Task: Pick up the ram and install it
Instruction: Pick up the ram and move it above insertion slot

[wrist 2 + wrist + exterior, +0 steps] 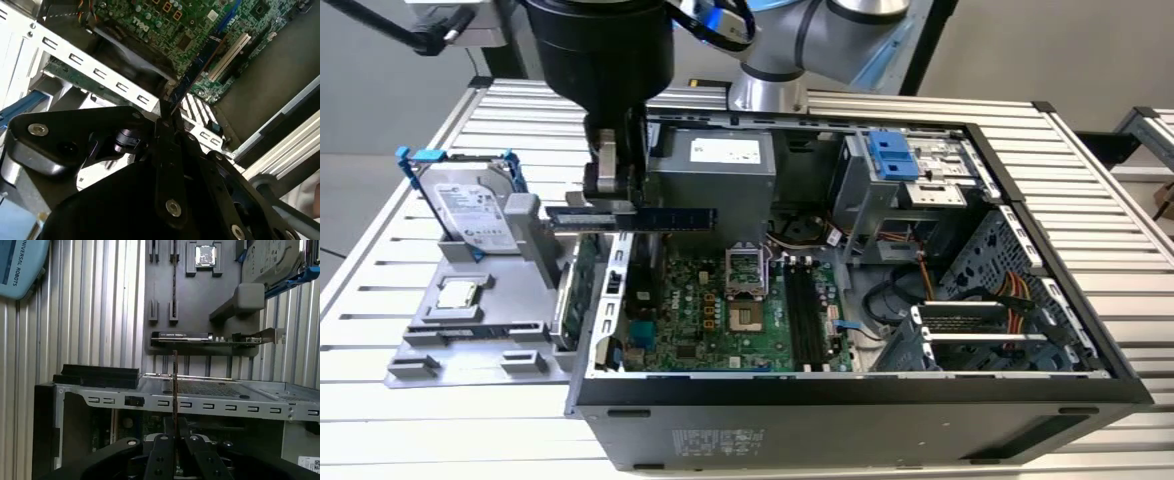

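Slatted metal table (454,440) is noted as the work surface; an open computer case (854,400) lies on it.

The ram (674,217) is seen held level in the air, clear of any socket; in the exterior view it is placed above the case wall on the exterior view's left, one end reaching in front of the grey power supply box (714,175). In both wrist views it is viewed edge-on (200,60) (175,385), as a thin dark strip projecting out from the fingertips.

The gripper (611,200) is recorded as clamped on the ram, fingers pressed together against its two faces; this is also seen in both wrist views (167,117) (175,432).

Below, the green motherboard (707,310) is exposed in the case floor; its long black slots (803,320) are located well apart from the ram, toward the exterior view's right; they are seen unfilled.

Beside the case, on the exterior view's left, a grey fixture tray (467,350) is set on the table; a silver hard drive in a blue frame (467,210) is stood upright in it; a small square chip (458,295) is seated in a pocket nearer the front; a card with a black shroud (182,335) is held in the tray on its edge.
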